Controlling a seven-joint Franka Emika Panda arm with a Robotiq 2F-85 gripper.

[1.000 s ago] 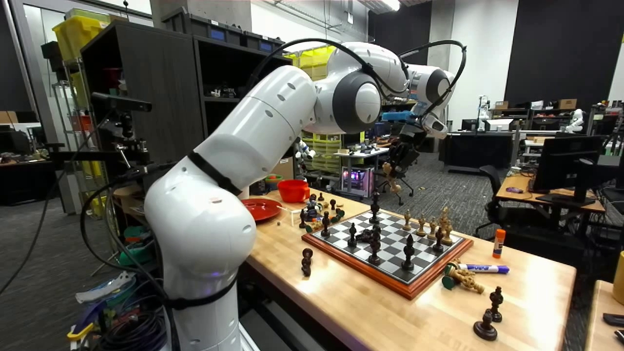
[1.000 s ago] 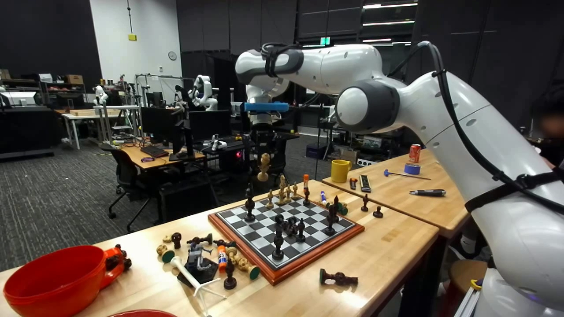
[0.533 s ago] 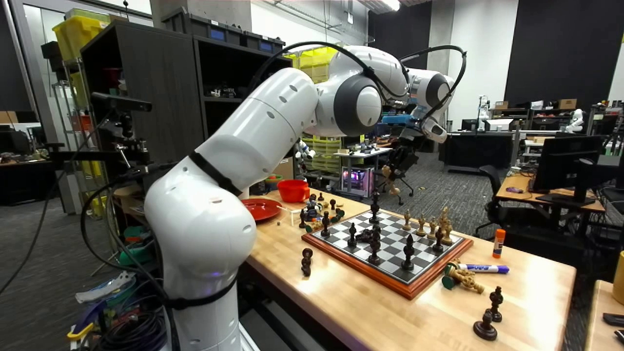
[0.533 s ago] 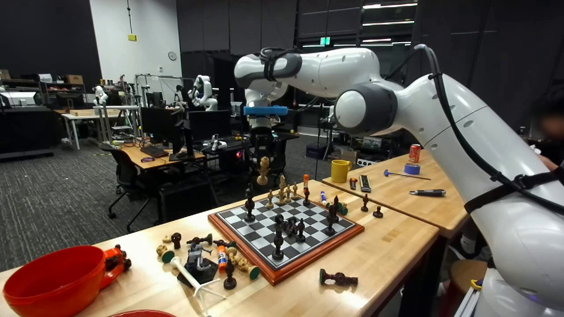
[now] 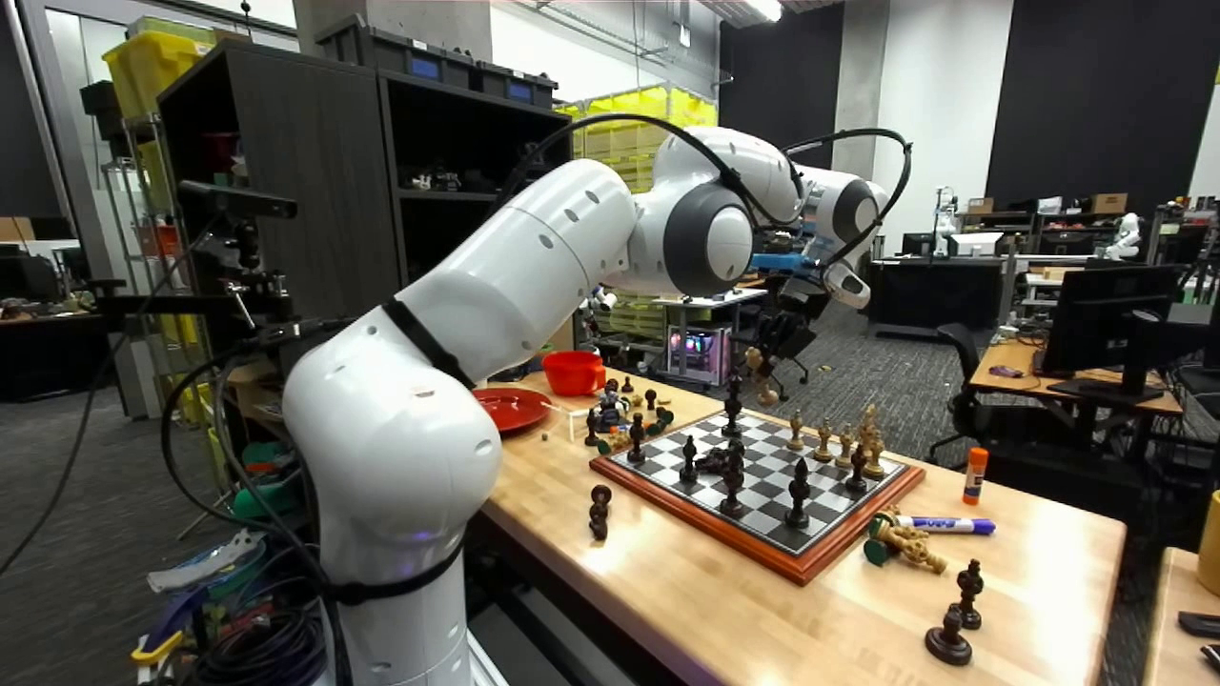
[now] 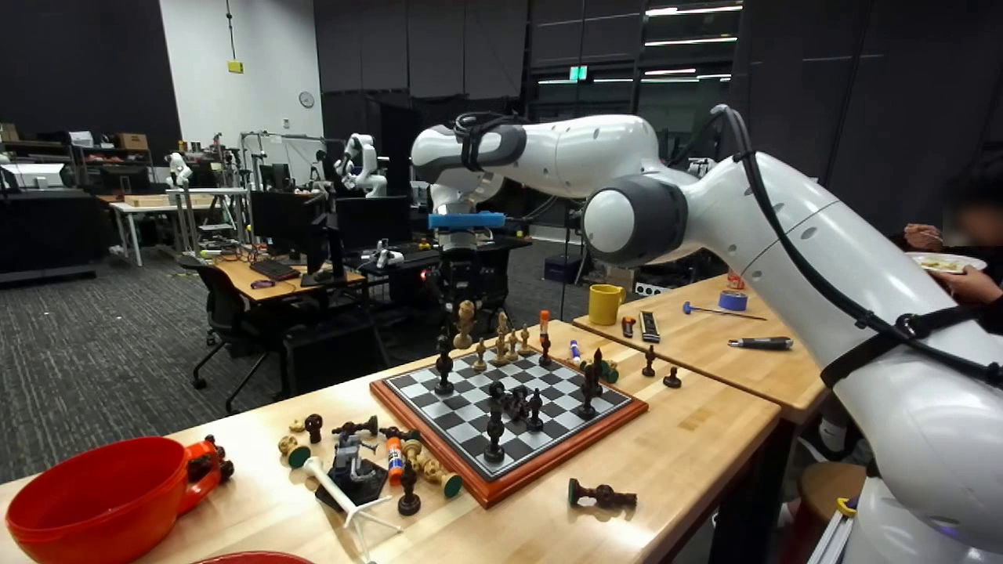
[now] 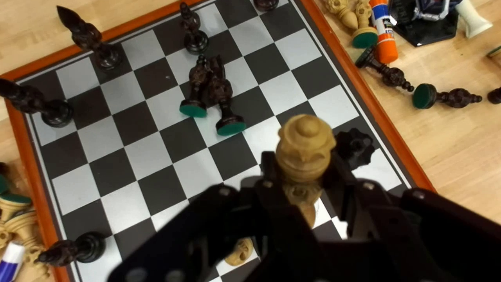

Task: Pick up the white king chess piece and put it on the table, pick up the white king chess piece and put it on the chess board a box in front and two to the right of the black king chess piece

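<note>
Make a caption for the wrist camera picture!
The claw grips a tan chess piece; two dark pieces lie toppled on the chessboard below.

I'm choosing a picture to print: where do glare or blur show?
In the wrist view, the tool looks blurry, the chess board sharper; in an exterior view, bright glare on the table; in an exterior view, a person's face is blurred.

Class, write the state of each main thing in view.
Pale carved wooden chess piece, held, tilted
Black two-fingered gripper, shut on that piece
Checkered board with reddish wooden frame, flat
Two dark brown carved pieces mid-board, lying
Orange cylindrical glue stick, standing
White and purple marker, lying
Round red bowl, upright
</note>
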